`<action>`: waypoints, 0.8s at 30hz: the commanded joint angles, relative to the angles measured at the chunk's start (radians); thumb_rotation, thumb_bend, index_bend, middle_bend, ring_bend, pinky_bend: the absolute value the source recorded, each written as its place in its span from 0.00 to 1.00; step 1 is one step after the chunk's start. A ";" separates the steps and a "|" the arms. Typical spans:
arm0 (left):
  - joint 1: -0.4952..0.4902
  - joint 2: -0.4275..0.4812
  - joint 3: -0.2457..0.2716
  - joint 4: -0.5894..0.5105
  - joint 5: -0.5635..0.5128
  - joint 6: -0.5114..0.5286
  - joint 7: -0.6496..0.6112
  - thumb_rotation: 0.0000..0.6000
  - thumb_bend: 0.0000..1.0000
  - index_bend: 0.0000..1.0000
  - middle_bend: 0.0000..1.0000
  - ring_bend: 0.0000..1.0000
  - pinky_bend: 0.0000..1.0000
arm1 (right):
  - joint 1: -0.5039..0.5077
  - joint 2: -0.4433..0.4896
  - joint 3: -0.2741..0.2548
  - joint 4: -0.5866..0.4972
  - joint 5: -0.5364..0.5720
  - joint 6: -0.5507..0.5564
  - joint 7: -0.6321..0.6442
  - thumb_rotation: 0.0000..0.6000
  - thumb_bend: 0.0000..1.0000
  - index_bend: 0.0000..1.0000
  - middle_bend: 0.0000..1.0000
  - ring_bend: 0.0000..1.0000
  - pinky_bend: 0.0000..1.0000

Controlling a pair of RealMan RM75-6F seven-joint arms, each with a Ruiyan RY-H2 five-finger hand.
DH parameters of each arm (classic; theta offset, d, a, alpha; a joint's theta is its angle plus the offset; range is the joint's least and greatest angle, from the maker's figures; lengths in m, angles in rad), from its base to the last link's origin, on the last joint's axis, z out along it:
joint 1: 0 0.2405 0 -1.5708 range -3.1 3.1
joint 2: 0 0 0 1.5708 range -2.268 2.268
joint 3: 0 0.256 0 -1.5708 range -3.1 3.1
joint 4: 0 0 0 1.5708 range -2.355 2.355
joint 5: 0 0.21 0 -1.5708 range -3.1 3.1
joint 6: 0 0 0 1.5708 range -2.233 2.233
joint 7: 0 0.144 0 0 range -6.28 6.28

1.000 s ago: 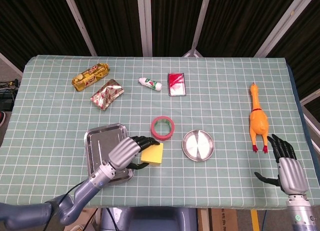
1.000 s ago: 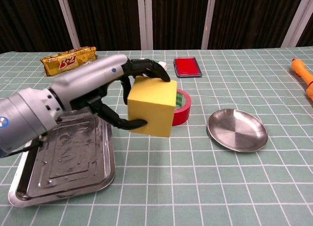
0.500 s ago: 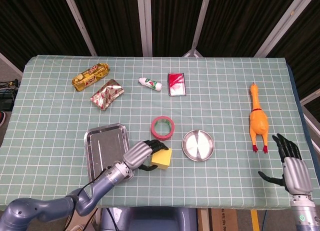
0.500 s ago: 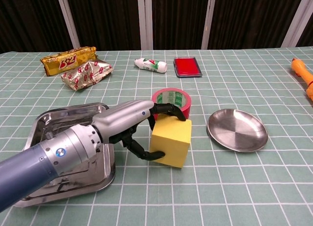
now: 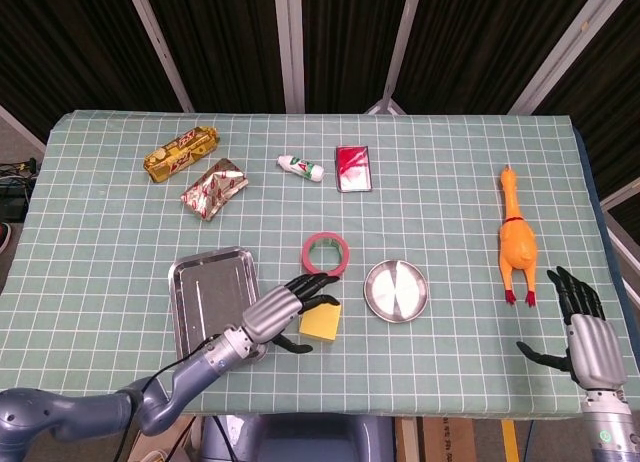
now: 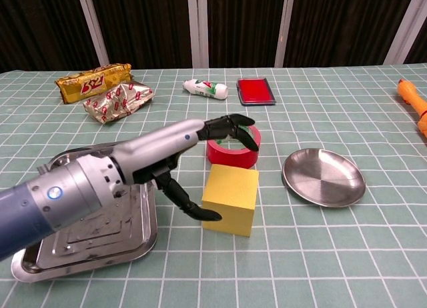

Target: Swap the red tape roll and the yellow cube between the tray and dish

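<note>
The yellow cube [image 5: 320, 320] [image 6: 231, 199] stands on the table between the steel tray [image 5: 205, 287] [image 6: 87, 235] and the round steel dish [image 5: 397, 290] [image 6: 323, 177]. Just behind the cube, the red tape roll [image 5: 326, 255] [image 6: 230, 155] lies flat on the table. My left hand [image 5: 285, 310] [image 6: 193, 138] hovers at the cube's left side, fingers spread above it toward the tape, thumb tip near the cube's left face, holding nothing. At the table's front right corner my right hand [image 5: 585, 337] is open and empty. Tray and dish hold nothing.
A rubber chicken [image 5: 516, 239] lies at the right. At the back are a gold snack bar [image 5: 181, 152], a crumpled foil packet [image 5: 213, 189], a small white tube [image 5: 301, 167] and a red tin [image 5: 352, 168].
My left hand carried the yellow cube down and to the right, set it on the table and let go. Its fingers have spread and lifted off the cube.
</note>
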 commanded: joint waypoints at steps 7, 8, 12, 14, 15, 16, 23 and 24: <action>0.002 0.112 -0.098 -0.157 -0.076 0.025 0.202 1.00 0.00 0.23 0.00 0.00 0.08 | -0.006 -0.001 0.014 0.003 0.017 -0.001 -0.020 1.00 0.02 0.01 0.00 0.00 0.00; -0.014 0.106 -0.120 -0.146 -0.096 0.003 0.222 1.00 0.00 0.23 0.00 0.00 0.08 | -0.006 -0.002 0.015 0.006 0.019 -0.003 -0.023 1.00 0.02 0.01 0.00 0.00 0.00; -0.083 0.088 -0.198 -0.097 -0.176 -0.097 0.282 1.00 0.00 0.23 0.00 0.00 0.08 | -0.005 -0.008 0.020 0.015 0.029 -0.008 -0.037 1.00 0.02 0.01 0.00 0.00 0.00; -0.125 0.072 -0.236 -0.063 -0.215 -0.146 0.328 1.00 0.00 0.23 0.00 0.00 0.07 | -0.004 -0.012 0.026 0.020 0.039 -0.012 -0.046 1.00 0.02 0.01 0.00 0.00 0.00; -0.143 0.063 -0.250 -0.047 -0.234 -0.167 0.346 1.00 0.00 0.23 0.00 0.00 0.05 | -0.004 -0.015 0.028 0.021 0.043 -0.013 -0.051 1.00 0.02 0.01 0.00 0.00 0.00; -0.159 0.052 -0.261 -0.030 -0.252 -0.187 0.359 1.00 0.00 0.22 0.00 0.00 0.04 | -0.003 -0.017 0.030 0.023 0.048 -0.016 -0.054 1.00 0.02 0.01 0.00 0.00 0.00; -0.246 -0.007 -0.311 0.061 -0.422 -0.348 0.428 1.00 0.00 0.19 0.00 0.00 0.00 | 0.001 -0.026 0.034 0.025 0.062 -0.035 -0.078 1.00 0.02 0.01 0.00 0.00 0.00; -0.255 -0.012 -0.313 0.072 -0.444 -0.367 0.441 1.00 0.00 0.18 0.00 0.00 0.00 | 0.000 -0.026 0.034 0.024 0.062 -0.035 -0.081 1.00 0.02 0.01 0.00 0.00 0.00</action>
